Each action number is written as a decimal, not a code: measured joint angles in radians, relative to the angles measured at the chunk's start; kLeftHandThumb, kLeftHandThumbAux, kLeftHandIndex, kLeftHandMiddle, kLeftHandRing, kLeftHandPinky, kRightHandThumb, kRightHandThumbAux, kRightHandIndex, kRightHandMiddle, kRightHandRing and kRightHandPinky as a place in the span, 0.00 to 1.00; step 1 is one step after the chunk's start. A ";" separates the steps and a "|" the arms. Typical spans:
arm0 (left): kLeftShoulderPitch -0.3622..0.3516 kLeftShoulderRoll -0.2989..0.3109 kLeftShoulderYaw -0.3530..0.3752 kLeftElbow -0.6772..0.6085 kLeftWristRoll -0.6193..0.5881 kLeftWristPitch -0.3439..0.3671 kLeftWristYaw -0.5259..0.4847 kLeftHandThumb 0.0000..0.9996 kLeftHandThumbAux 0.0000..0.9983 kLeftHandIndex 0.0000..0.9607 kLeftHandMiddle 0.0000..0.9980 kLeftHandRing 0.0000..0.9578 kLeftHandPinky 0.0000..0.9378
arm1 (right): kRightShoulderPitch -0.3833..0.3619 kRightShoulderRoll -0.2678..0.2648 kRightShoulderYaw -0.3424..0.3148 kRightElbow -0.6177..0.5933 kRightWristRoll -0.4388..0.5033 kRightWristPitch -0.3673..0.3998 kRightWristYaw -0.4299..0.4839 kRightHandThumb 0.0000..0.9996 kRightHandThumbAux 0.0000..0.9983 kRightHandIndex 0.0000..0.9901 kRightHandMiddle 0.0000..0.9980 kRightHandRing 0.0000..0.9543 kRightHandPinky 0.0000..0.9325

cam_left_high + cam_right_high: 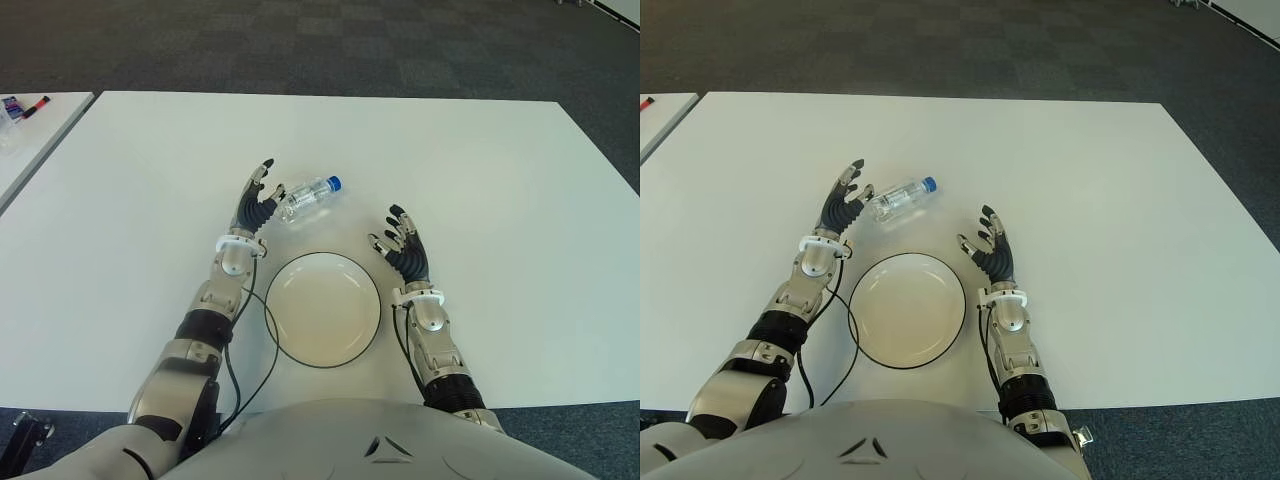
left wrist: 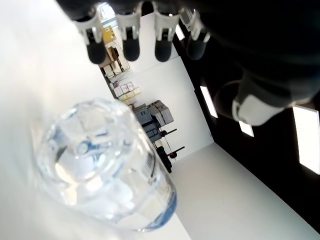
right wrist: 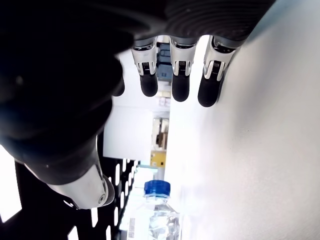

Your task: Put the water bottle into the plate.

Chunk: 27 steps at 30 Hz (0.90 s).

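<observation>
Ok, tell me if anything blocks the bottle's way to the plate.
Nothing visible does. The water bottle lies on its side on the table just beyond the empty plate, bare tabletop between them. The open left hand is beside its base.

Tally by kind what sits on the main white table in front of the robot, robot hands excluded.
Water bottle: 1, lying on its side, blue cap
Plate: 1, white, empty
Total: 2

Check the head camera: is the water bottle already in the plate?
No, the water bottle lies on the table beyond the empty plate.
</observation>
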<state>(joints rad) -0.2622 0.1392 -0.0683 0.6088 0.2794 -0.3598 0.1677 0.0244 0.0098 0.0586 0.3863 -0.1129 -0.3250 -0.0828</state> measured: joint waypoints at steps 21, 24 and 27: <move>-0.062 0.039 -0.071 -0.151 0.175 0.231 0.057 0.53 0.45 0.00 0.09 0.10 0.19 | -0.006 0.012 0.005 0.007 -0.006 -0.001 -0.019 0.26 0.78 0.08 0.09 0.09 0.14; -0.061 0.040 -0.076 -0.211 0.191 0.276 0.057 0.52 0.45 0.01 0.10 0.12 0.21 | -0.009 0.014 0.006 0.011 -0.009 -0.002 -0.023 0.25 0.78 0.08 0.09 0.09 0.14; -0.061 0.042 -0.084 -0.257 0.199 0.304 0.057 0.52 0.45 0.03 0.12 0.14 0.22 | -0.010 0.016 0.007 0.014 -0.010 -0.003 -0.027 0.25 0.79 0.09 0.09 0.10 0.14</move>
<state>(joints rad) -0.3236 0.1815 -0.1523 0.3522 0.4785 -0.0556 0.2245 0.0144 0.0257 0.0656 0.3999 -0.1225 -0.3278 -0.1101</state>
